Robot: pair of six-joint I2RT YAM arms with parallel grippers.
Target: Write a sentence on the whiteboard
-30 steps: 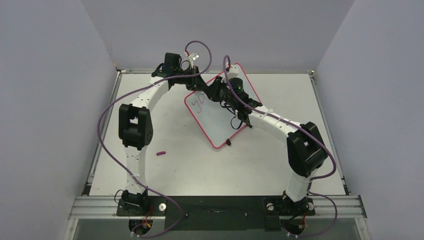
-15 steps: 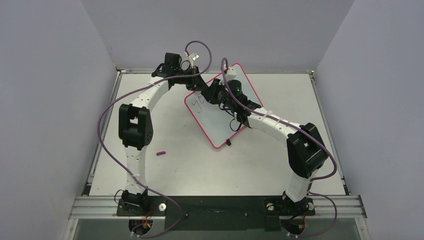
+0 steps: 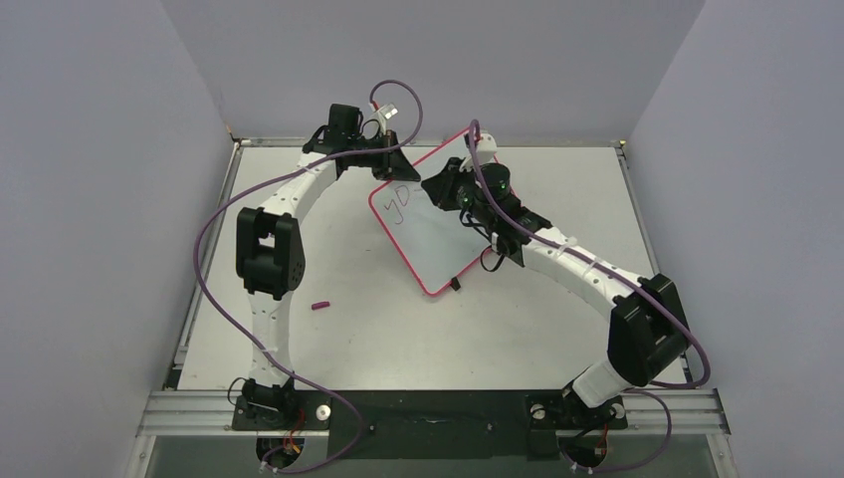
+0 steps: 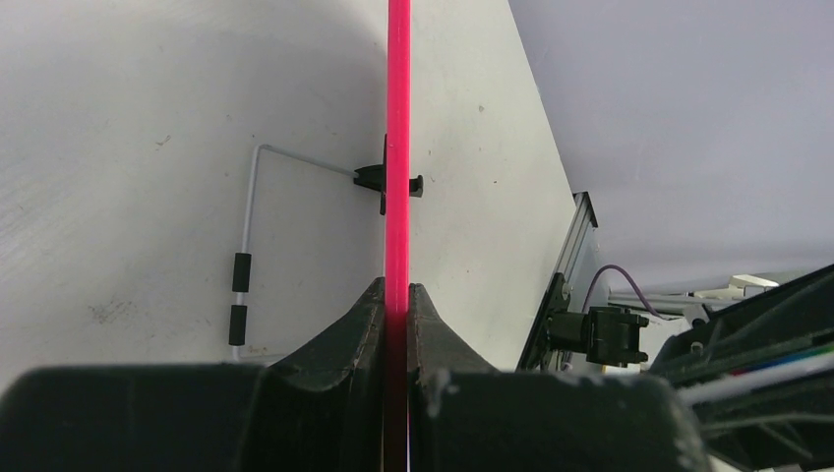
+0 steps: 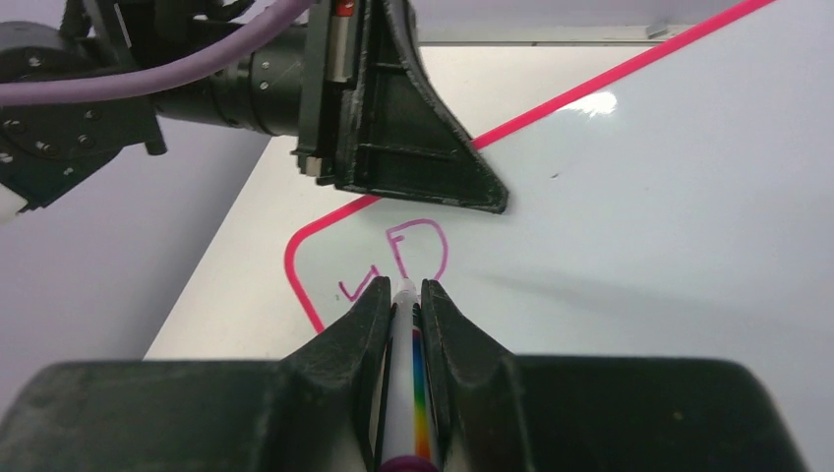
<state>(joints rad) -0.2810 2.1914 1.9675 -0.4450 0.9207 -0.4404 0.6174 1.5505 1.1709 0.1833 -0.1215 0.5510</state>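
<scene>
The whiteboard (image 3: 438, 239), white with a red-pink rim, is propped at a tilt over the table's far middle. My left gripper (image 3: 394, 159) is shut on its upper-left rim, which is seen edge-on (image 4: 397, 147) between the left gripper's (image 4: 396, 295) closed fingers. My right gripper (image 3: 435, 185) is over the board's top part, shut on a white marker with a rainbow stripe (image 5: 408, 393). The marker tip pokes out between the right gripper's (image 5: 404, 290) fingers, just under the sentence (image 5: 398, 258). Two reddish-purple letters like "yo" (image 3: 401, 199) show near the board's (image 5: 639, 246) corner.
A small purple marker cap (image 3: 319, 306) lies on the table left of the board. A black clip (image 3: 454, 285) sits on the board's near rim. A wire stand (image 4: 251, 246) runs along the board's back. Grey walls close three sides.
My right arm's elbow has swung out to the right and its gripper has shifted right along the board, uncovering more of the written letters. The left arm and the board have stayed put.
</scene>
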